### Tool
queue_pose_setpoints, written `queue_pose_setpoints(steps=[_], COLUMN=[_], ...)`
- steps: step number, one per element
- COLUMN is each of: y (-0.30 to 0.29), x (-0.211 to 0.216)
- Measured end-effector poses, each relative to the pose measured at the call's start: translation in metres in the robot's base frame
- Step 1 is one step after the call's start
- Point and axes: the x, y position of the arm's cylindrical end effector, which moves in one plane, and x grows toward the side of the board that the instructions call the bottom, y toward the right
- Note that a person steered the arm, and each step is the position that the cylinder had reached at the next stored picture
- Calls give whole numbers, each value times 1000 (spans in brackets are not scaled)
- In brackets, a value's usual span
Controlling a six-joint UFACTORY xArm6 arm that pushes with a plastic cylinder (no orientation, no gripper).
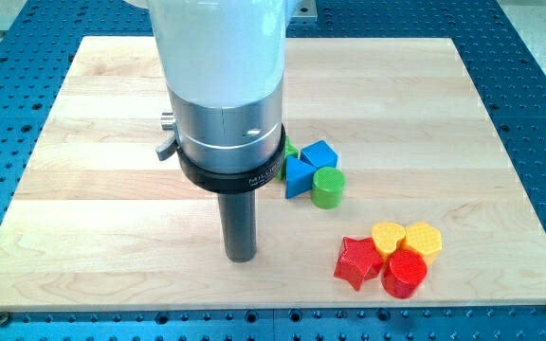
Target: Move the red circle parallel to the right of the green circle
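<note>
Right now my tip point(241, 258) is planted on the wooden board point(93, 189), standing alone at the end of the dark rod, touching no block. No jaws on this arm to speak of, just the bare rod, so nothing is spread or pinched.

Take the green circle point(328, 188) as the landmark. My tip sits off toward the view's left and bottom of it, well apart. Pressed against the green circle on the view's left is a blue block point(298, 176), wedge-like, and just toward the view's top of the green circle sits a blue cube point(319, 153). A sliver of another green block point(291, 149) peeks out from behind the arm's metal collar, further to the view's left; its shape cannot be made out.

And the red circle point(405, 273)? It lies toward the view's bottom and right of the green circle, clearly apart from it, packed into a second cluster. Touching it are a yellow heart-like block point(388, 235) and a yellow hexagon-like block point(423, 240), both on the side nearer the green circle, and a red star point(356, 262) on the view's left of the red circle.
</note>
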Motion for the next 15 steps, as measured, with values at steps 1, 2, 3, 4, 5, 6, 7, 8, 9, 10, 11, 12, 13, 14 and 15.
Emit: queue_pose_setpoints(steps=[1,2,3,4,5,6,7,8,9,10,11,12,13,14,15], y=[0,1,6,2,9,32,41,54,97,120,169,180,179,201,235], x=[0,0,-2,4,4,14,33,47,47,46,46,46,47,46,45])
